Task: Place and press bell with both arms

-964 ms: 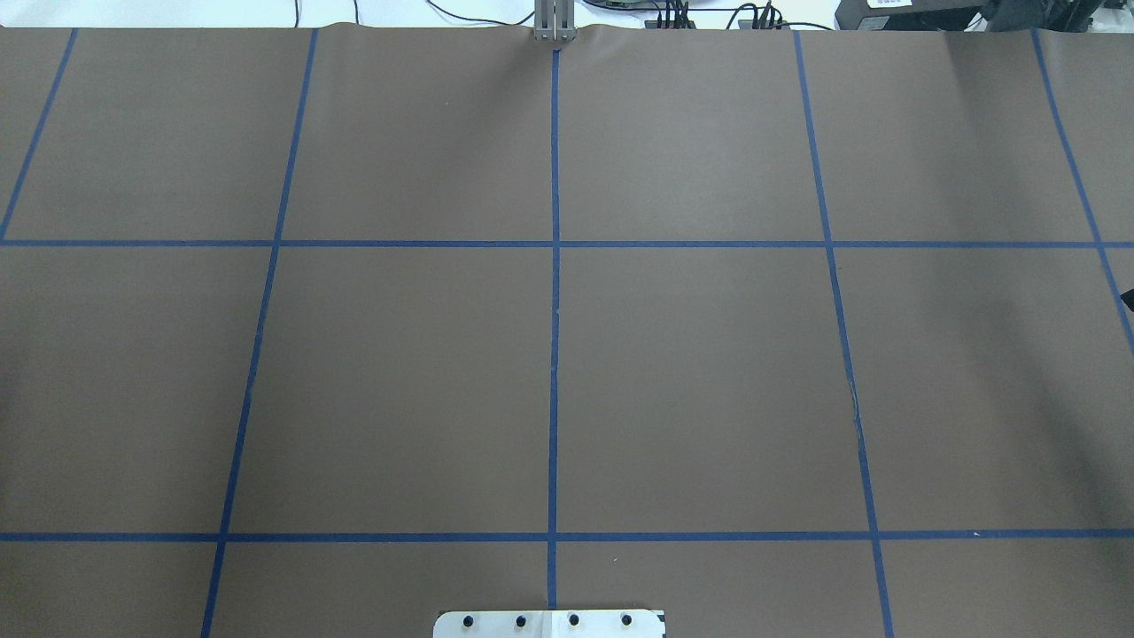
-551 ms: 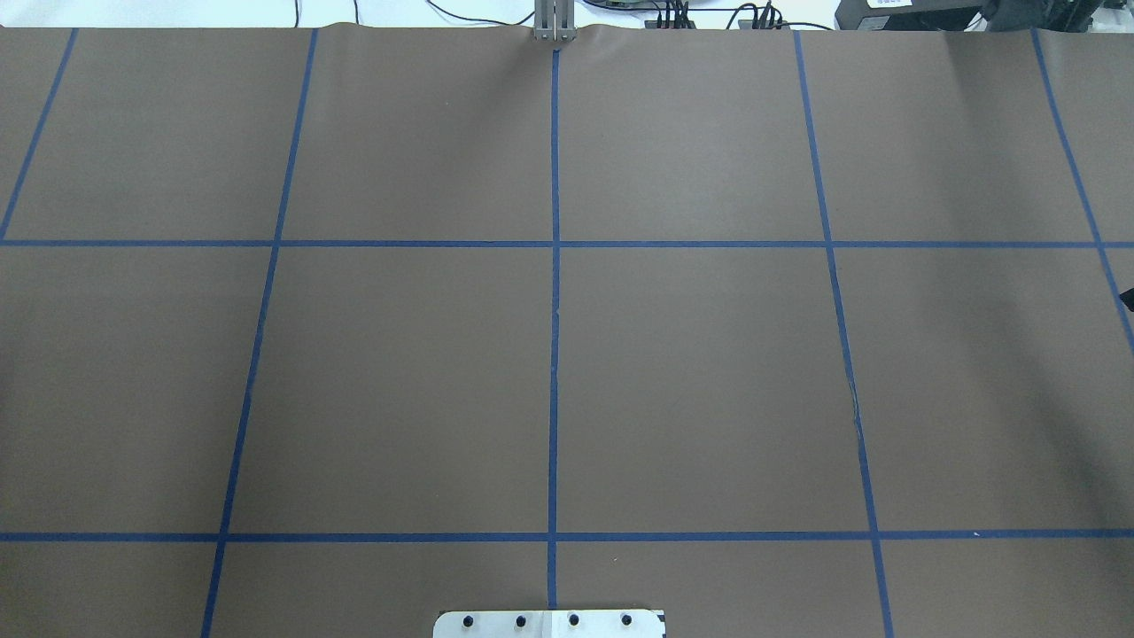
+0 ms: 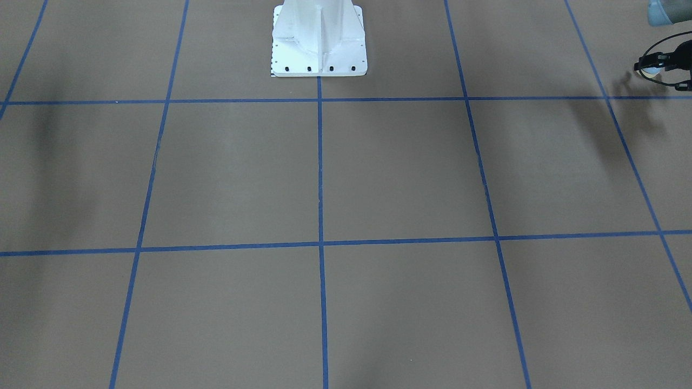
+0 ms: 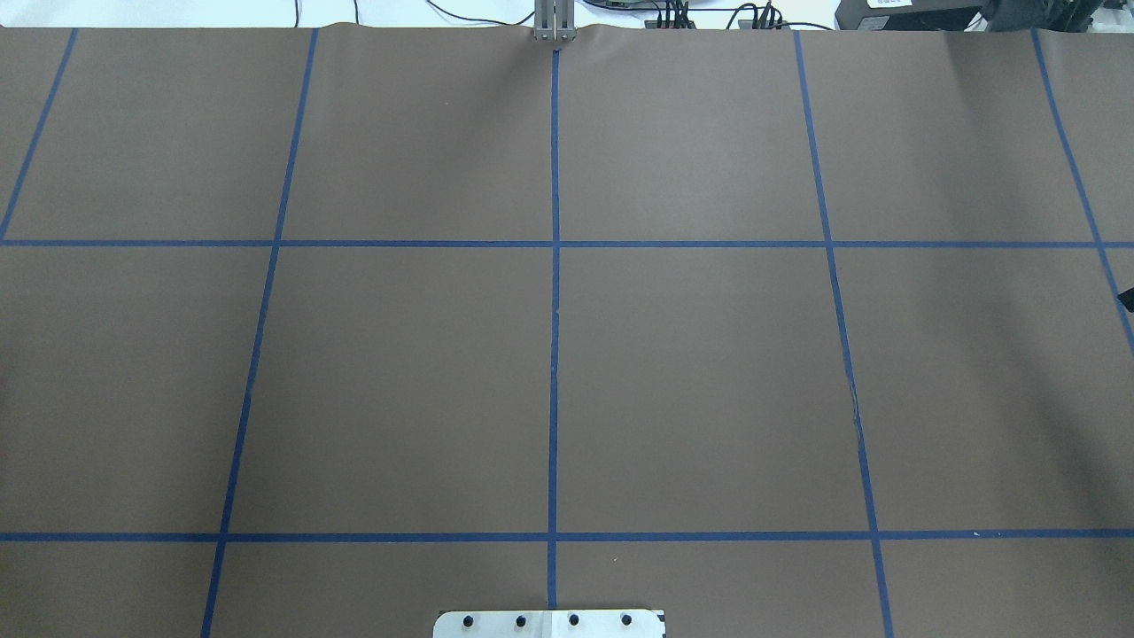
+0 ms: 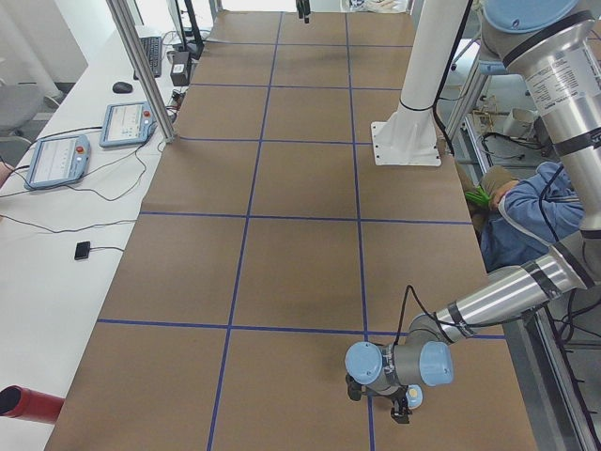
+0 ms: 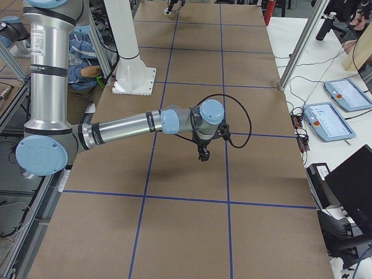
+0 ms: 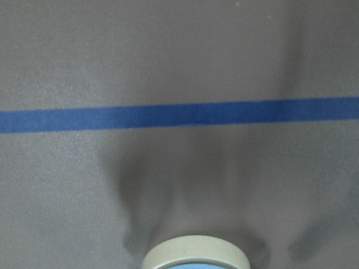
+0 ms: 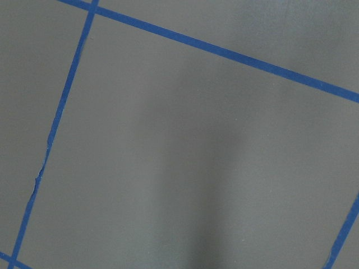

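The small light-blue bell (image 3: pixel 652 70) with a cream base sits between the fingers of my left gripper (image 3: pixel 649 69) at the table's end on my left. The gripper is open around it, just above the brown table cover. The bell's cream rim fills the bottom edge of the left wrist view (image 7: pixel 195 255). In the exterior left view the gripper (image 5: pixel 399 406) points down with the bell (image 5: pixel 414 398) beside a blue tape line. My right gripper (image 6: pixel 203 156) hangs above the table near my right end. I cannot tell whether it is open or shut.
The white bolted pedestal (image 3: pixel 319 38) stands at the robot side of the table. Blue tape lines (image 4: pixel 555 354) divide the brown cover into squares. A seated person in blue (image 5: pixel 526 216) is behind the robot. Tablets (image 5: pixel 56 160) and cables lie on the side bench.
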You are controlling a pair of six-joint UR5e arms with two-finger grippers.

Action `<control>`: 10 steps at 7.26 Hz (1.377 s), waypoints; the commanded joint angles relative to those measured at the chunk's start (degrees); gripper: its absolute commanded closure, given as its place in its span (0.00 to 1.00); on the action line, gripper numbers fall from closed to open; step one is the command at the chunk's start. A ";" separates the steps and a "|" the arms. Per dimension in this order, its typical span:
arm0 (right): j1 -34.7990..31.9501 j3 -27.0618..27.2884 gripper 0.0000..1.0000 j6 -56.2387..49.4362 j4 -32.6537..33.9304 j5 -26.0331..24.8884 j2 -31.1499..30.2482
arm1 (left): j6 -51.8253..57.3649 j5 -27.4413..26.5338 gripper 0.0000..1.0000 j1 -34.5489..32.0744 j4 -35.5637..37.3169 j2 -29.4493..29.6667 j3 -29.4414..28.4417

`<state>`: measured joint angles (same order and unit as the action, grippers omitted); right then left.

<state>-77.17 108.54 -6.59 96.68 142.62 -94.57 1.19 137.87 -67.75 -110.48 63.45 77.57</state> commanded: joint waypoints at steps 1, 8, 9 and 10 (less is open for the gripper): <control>0.01 0.00 0.00 0.09 0.00 0.03 0.00 | -0.05 -0.06 0.05 0.16 0.00 0.00 -0.40; -0.08 0.70 0.00 0.17 0.09 0.11 -0.09 | -0.05 0.20 1.00 0.60 -1.22 0.00 -0.32; -0.08 1.05 0.00 0.44 0.26 0.12 -0.09 | -0.31 1.68 1.00 0.60 -1.06 0.00 3.25; -0.08 1.32 0.00 0.53 0.44 0.12 -0.17 | -2.92 3.09 1.00 0.60 5.47 0.00 10.51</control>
<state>-77.24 109.48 -6.23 96.92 142.72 -94.67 0.35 139.40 -67.15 -109.96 63.48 81.39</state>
